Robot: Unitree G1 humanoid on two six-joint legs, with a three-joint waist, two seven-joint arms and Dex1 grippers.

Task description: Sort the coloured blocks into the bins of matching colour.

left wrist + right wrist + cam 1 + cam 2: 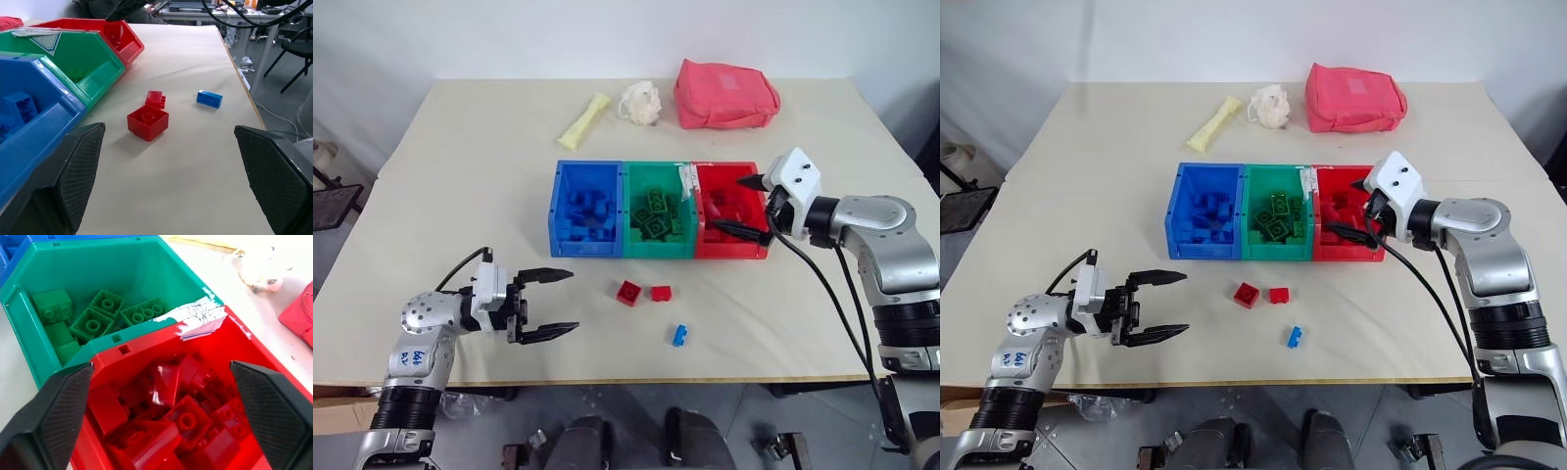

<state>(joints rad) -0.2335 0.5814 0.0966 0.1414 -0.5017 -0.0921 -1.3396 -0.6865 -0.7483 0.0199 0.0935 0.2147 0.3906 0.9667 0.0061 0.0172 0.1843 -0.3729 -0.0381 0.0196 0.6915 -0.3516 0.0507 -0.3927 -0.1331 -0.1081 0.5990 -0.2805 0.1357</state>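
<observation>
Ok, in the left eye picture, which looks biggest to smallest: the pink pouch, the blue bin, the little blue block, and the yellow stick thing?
1. pink pouch and blue bin: they look about alike, too close to rank.
2. yellow stick.
3. blue block, clearly the smallest.

Bright, even light from above falls on the pale beige tabletop [460, 196], leaving only soft, short shadows beside the glossy red plastic bin [146, 357], whose bricks show small glints. The black textured fingertips [73, 166] look blurred up close.
</observation>
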